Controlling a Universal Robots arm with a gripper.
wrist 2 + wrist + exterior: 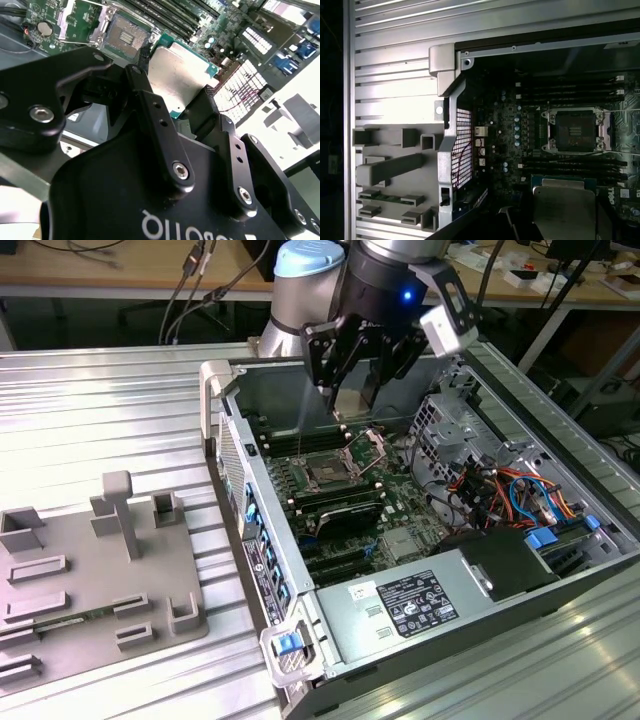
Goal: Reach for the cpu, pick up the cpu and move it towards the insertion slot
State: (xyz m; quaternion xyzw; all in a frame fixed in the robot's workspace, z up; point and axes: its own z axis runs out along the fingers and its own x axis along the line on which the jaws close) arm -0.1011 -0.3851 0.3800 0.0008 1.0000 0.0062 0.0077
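Observation:
The cpu (352, 401), a flat square chip with a pale silvery top, hangs inside the open computer case above the back of the motherboard. My gripper (353, 388) is shut on it; in the second wrist view the black fingers (146, 95) press its two opposite edges and the cpu (176, 72) tilts between them. The insertion slot (326, 473) lies a little below and in front of the chip, its dark square bare and its silver frame (369, 446) hinged up. The insertion slot (575, 131) and the cpu (564, 206) show side by side in the first wrist view.
Long black memory slots (340, 508) flank the socket. A grey power-supply box (420, 605) with a white label sits at the case front. Coloured cables (500, 490) and drive bays are on the exterior view's right. A grey fixture plate (90, 580) lies on the ribbed metal table.

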